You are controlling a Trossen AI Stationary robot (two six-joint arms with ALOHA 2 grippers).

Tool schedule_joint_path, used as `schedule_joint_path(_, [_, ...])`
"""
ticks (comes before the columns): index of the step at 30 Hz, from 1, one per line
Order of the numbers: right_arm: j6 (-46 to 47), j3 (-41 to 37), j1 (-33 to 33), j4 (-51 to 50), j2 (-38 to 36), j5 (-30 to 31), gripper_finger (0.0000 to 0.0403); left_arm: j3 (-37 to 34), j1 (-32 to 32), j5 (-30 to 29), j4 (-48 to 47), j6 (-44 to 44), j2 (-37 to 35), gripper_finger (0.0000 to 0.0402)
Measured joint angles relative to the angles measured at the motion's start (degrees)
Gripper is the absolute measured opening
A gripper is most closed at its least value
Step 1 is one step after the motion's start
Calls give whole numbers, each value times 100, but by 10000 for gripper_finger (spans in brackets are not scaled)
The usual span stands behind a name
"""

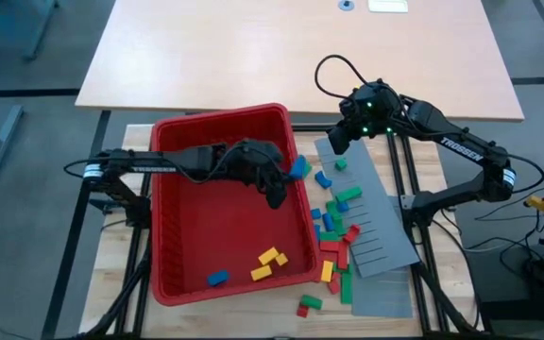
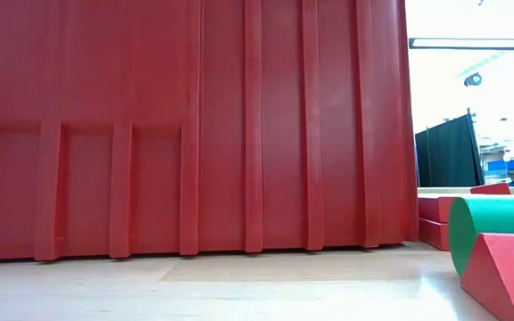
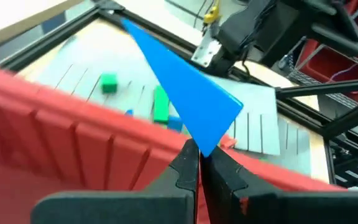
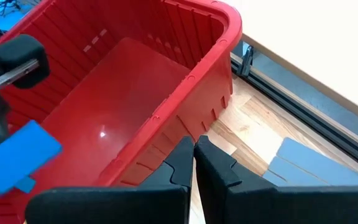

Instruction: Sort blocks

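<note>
My left gripper (image 3: 197, 152) is pinched on just the corner of a blue block (image 3: 182, 102), hanging over the red bin (image 1: 173, 203) near its right wall. With that thin a hold it could slip and bounce outside. Right gripper (image 4: 194, 149) is closed, empty, parked past the bin's far-right corner.

Closed right pincer (image 4: 193, 163) beside red bin (image 4: 185, 81), blue block (image 4: 17, 155).

We find the red bin's (image 1: 174, 202) floor largely open apart from a few blocks (image 1: 268, 263) at its near end, while the left gripper (image 1: 279, 195) blocks its right wall and scattered blocks crowd the grey slotted panel (image 1: 378, 229) alongside.
</note>
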Motion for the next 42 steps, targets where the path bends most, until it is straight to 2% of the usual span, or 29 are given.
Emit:
schedule_joint_path(5, [4,0,0,2,0,0,0,663,0,229,-27,318,482,0])
schedule_joint_path(12, [50,0,0,-2,0,0,0,1687,-15,846,-29,581,1371,0])
schedule_joint_path(18, [50,0,0,-39,0,-1,0,2108,-22,1238,-67,569,1784,0])
schedule_joint_path(25, [26,0,0,-54,0,-2,0,2099,-20,1301,-477,897,1644,3])
schedule_joint_path(30, [6,0,0,-63,0,-4,0,2099,-15,1284,-1252,1338,1384,12])
schedule_joint_path(34, [-3,0,0,-72,0,-5,0,2089,-15,905,-2112,1746,1118,9])
schedule_joint_path(37, [-16,0,2,-72,0,-8,0,2035,-2,844,-2661,2077,908,2])
schedule_joint_path(42, [-63,0,0,-72,0,-4,0,1757,-2,844,-3008,2429,623,0])
